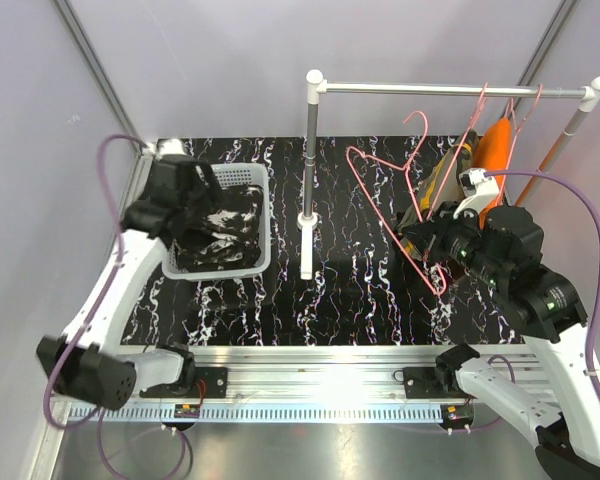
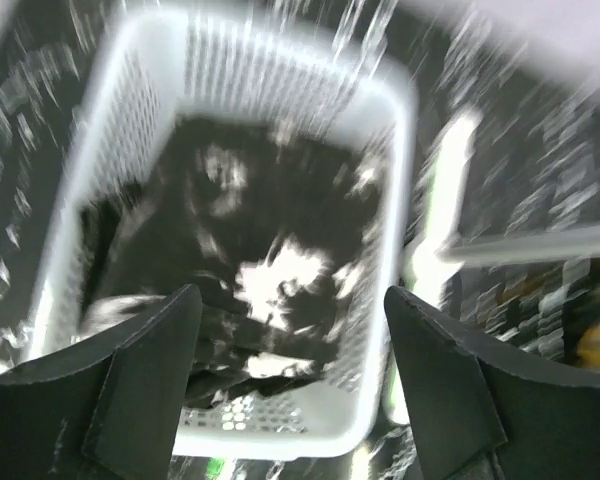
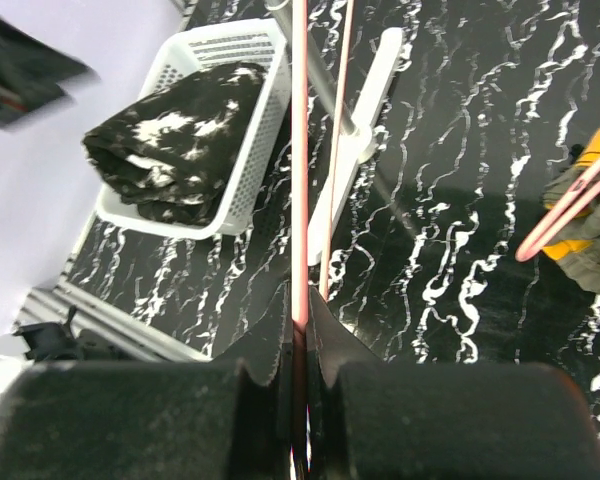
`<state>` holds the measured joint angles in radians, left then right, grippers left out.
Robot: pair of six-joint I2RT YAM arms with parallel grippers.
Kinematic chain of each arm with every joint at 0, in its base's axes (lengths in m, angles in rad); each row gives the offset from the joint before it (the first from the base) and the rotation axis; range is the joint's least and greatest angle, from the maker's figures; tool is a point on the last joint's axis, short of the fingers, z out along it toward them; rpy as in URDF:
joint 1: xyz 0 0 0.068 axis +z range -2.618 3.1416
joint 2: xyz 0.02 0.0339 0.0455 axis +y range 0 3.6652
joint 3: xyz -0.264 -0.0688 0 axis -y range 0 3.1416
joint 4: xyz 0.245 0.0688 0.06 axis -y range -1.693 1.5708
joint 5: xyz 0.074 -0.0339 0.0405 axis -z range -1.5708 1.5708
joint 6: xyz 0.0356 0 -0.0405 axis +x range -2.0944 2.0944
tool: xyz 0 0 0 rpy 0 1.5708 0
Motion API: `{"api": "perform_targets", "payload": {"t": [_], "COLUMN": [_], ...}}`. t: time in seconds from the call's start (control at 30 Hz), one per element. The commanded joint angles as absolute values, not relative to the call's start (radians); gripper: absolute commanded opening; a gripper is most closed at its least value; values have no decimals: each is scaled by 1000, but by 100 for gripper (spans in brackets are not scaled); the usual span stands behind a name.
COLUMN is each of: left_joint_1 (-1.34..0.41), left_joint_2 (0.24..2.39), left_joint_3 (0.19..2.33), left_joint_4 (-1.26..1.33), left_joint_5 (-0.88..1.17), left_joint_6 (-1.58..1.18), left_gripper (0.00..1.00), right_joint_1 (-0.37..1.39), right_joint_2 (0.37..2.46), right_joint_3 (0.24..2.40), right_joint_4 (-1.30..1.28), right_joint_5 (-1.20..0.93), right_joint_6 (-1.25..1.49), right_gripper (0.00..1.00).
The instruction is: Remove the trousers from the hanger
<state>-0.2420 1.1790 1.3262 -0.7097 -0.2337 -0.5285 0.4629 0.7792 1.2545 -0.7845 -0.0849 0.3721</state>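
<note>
**One pair in the basket, two left on the rail**

The left gripper [image 2: 290, 295] has its fingers spread wide with nothing between them. It hangs above the black splotched trousers [image 2: 280, 260], which lie bundled in the white basket [image 3: 260, 110]. The right gripper [image 3: 300, 300] is clenched on the thin wire of a bare pink hanger [image 3: 300, 150], whose hook appears to be off the rail [image 1: 450, 89].

By my reading, one pair of three is done. The camouflage trousers [image 1: 448, 178] and the orange trousers [image 1: 495, 145] hang at the rail's right end, both yet to come off.

The left wrist view is blurred. From above, the right arm covers the camouflage pair's lower part, and I cannot tell how either pair sits on its hanger.
</note>
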Motion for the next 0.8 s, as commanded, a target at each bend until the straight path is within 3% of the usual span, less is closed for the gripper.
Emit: {"api": "perform_targets", "payload": {"t": [0.0,0.17,0.3,0.43,0.77], "left_joint_1": [-288,-308,-299,-298,-282], "left_joint_2": [1252,1334,1457,1500,1256], "left_joint_3": [1148,893,769,781,1049], "left_joint_4": [-730,-567,-413,-405,-659], "left_joint_5": [-271,-316,-216,-190,-288], "left_joint_6": [-558,-659,-730,-729,-626], "left_gripper": [77,77,78,77,83], "right_joint_1": [465,466,465,466,466], "right_joint_2": [785,779,795,830,879], "right_joint_3": [1295,1292,1295,1318,1373], "right_joint_4": [-756,-733,-710,-719,-721], "right_joint_5": [-29,-57,-83,-66,-52], "right_joint_6": [333,318,319,305,295], "right_gripper": [0,0,0,0,0]}}
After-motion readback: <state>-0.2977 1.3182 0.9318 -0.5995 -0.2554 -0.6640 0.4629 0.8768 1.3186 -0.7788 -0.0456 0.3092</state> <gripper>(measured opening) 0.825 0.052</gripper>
